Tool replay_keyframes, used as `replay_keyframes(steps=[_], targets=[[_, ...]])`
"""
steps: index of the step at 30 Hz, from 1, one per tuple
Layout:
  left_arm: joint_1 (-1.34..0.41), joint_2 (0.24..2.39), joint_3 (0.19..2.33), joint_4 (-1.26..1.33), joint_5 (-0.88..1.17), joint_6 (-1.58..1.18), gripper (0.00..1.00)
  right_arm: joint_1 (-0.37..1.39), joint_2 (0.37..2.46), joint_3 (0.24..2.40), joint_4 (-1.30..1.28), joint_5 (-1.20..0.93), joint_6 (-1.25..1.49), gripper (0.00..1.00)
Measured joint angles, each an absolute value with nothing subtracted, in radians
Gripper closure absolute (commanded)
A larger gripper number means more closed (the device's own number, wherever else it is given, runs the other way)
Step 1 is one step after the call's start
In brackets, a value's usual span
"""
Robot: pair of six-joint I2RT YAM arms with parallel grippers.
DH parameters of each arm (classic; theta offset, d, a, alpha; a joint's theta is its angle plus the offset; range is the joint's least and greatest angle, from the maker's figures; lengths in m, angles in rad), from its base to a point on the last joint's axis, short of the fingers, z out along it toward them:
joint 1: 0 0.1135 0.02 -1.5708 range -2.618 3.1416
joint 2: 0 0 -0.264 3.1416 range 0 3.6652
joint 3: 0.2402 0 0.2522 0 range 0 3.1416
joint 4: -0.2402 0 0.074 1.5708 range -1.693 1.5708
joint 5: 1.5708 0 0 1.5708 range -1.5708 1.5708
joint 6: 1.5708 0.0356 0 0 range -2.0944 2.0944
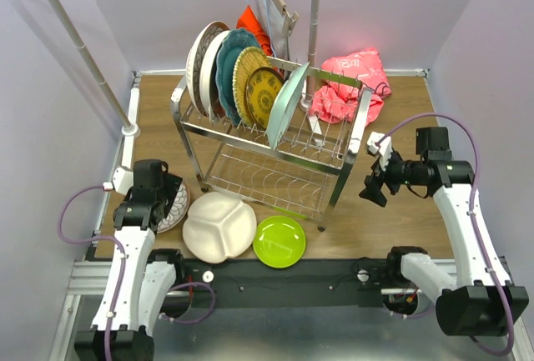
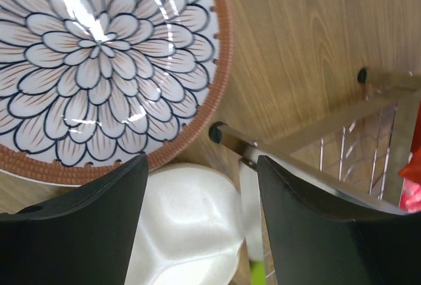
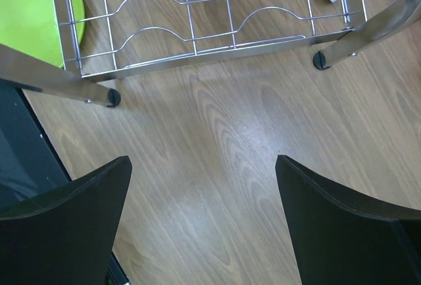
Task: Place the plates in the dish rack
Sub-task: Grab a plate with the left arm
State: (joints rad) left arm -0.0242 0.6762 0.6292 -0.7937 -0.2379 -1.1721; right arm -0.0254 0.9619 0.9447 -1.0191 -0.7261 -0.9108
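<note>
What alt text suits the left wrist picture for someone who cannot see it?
The open left gripper hangs above a floral plate and a white divided plate on the wooden table, beside a leg of the dish rack.

No readable text, label or number — anywhere

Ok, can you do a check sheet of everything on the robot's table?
Surface: wooden table, no spills seen.
Job's things: dish rack holds several upright plates on top tier; floral plate, white divided plate, lime green plate lie on table.
Clutter: pink cloth behind rack.
Pincers: left pincer open beside floral plate; right pincer open, empty.
Cables: purple cables loop at both sides.
Surroundings: white clothes rail, lilac walls.
</note>
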Motion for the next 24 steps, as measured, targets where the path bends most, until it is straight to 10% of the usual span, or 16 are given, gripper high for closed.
replay_keyframes(steps=[24], targets=[[0.279,0.903,0.663,-0.839,-0.17,-1.165,0.29,-0.025,1.139,0.976,-0.966,-0.726,-0.897,0.0]])
